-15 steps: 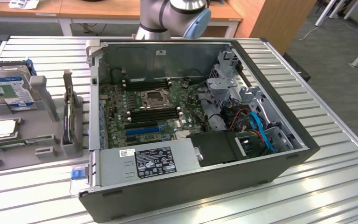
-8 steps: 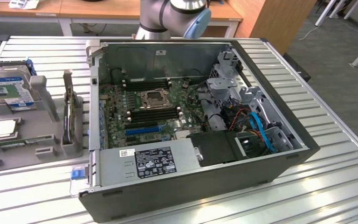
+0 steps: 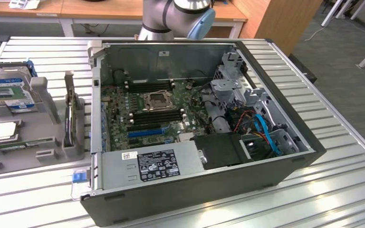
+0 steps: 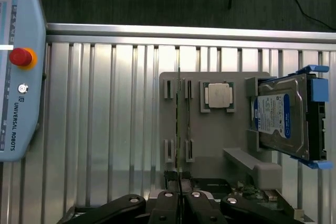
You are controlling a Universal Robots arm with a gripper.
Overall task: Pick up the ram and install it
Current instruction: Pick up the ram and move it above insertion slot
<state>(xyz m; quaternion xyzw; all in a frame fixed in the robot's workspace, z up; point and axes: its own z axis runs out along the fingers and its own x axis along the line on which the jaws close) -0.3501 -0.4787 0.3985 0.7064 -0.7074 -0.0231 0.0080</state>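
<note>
The ram (image 4: 178, 119) hangs on edge in my gripper above a grey holder tray (image 4: 210, 140), so I see it as a thin dark line from above. In the exterior view the ram (image 3: 19, 144) hangs in front of the hard drive, to the exterior view's left of the open computer case (image 3: 201, 190). My gripper (image 4: 179, 195) hangs well above the tray, and its black fingers are shut. I see the ram held between them.
A silver processor chip (image 4: 219, 95) and a hard drive with a blue label (image 4: 281, 119) share the tray. The case holds a motherboard (image 3: 163, 109) with dark memory slots (image 3: 157, 118). A teach pendant (image 4: 16, 77) lies on the slatted metal table. The arm's base (image 3: 176, 16) stands behind the case.
</note>
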